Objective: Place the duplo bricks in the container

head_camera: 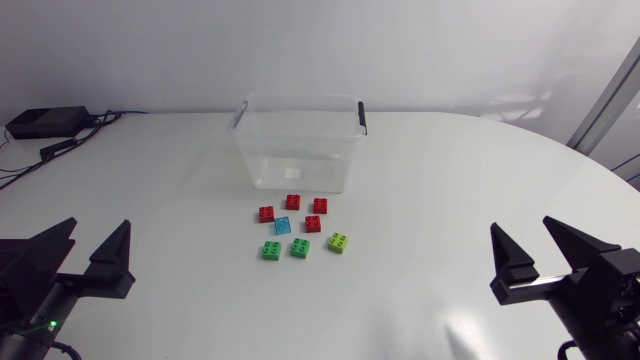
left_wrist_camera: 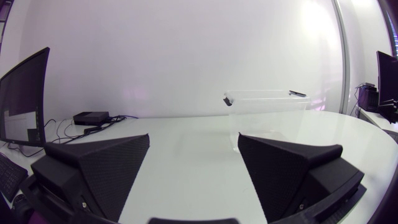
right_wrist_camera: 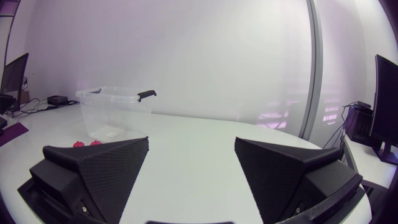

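L pincer (head_camera: 98,224) is raised over the worktop (head_camera: 450,180), fingers spread wide w/ nothing btwn them. R pincer (head_camera: 521,226) is the same: open, holding nothing. Clear container (head_camera: 297,147) w/ black handles stands upright, well ahead of both pincers. 8 duplo bricks lie on the worktop just on the pincers' side of it, well apart from either pincer: 4 red bricks (head_camera: 293,202), 1 blue brick (head_camera: 282,226), 2 green bricks (head_camera: 271,251), 1 lime brick (head_camera: 339,242). In the R wrist view, 2 red specks, probably bricks, peek over 1 finger's edge.
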